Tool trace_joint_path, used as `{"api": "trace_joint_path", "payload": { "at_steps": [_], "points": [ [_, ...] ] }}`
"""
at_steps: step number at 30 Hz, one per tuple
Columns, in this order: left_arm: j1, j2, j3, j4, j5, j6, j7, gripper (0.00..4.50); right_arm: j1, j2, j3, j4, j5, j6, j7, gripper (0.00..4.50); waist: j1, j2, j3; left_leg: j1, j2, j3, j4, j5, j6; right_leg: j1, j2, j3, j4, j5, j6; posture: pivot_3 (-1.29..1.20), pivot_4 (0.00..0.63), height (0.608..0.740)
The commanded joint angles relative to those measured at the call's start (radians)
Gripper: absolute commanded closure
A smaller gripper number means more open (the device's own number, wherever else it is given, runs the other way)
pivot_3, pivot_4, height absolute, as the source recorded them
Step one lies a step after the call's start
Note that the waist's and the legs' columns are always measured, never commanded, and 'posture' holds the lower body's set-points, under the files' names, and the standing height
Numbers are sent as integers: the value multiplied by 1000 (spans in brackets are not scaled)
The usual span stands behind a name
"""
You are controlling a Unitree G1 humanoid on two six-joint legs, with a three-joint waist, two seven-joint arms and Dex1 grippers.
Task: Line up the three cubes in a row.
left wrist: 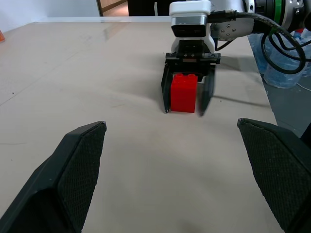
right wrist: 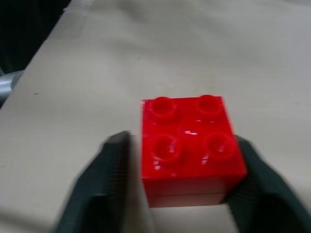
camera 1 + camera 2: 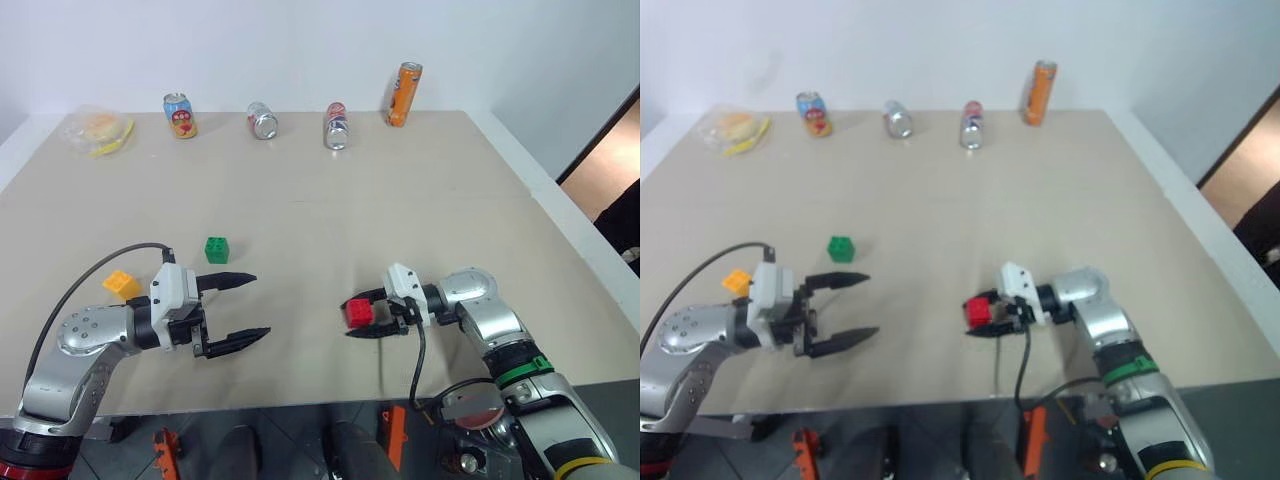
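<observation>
A: Head views first. Small red studded plastic block (image 3: 358, 313) sits on the beige table (image 3: 400, 200) between the right gripper (image 3: 366, 315) fingers. Small green studded plastic block (image 3: 216, 249) lies just beyond the left gripper (image 3: 244, 308); small yellow-orange plastic block (image 3: 121, 284) beside that arm.

B: Left jaws?

A: Wide open, empty.

B: Left wrist view?

A: Red block upright, right fingers flanking it, small gaps visible.

B: Right wrist view?

A: Gap on one side, so jaws part open, not clamping.

B: Handling?

A: Likely light, rigid, slick; grip the flat side walls.
</observation>
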Motion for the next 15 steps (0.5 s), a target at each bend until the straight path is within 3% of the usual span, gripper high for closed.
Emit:
{"api": "trace_joint_path", "payload": {
  "at_steps": [1,2,7,9,12,15],
  "points": [
    [-1,9,21,-35,-14,-1,6,0,-20,-8,-2,1,-7,-15,25,492,0,0,0,0,0,0,0,0,0,0,0,0,0,0,0,0,150,740],
    [-1,7,19,-36,-14,2,10,0,-20,-9,-3,-1,-5,-15,29,17,0,0,0,0,0,0,0,0,0,0,0,0,0,0,0,0,150,740],
    [-8,-31,36,-52,-24,39,108,0,-28,-26,-43,-81,66,71,39,17,0,0,0,0,0,0,0,0,0,0,0,0,0,0,0,0,150,740],
    [-28,-89,54,-65,-2,66,251,0,-32,-39,-87,-172,147,172,20,17,0,1,0,0,0,0,0,0,0,0,0,0,0,1,0,0,150,740],
    [-73,-244,75,-75,119,127,602,0,-66,-12,-190,-350,310,388,-120,17,2,2,1,0,0,0,0,0,0,0,0,0,0,3,4,0,150,740],
    [-103,-348,77,-81,229,130,798,0,-83,36,-217,-420,320,452,-253,17,0,0,0,0,0,-1,2,0,0,1,1,0,1,6,7,0,150,740]
  ]
}}
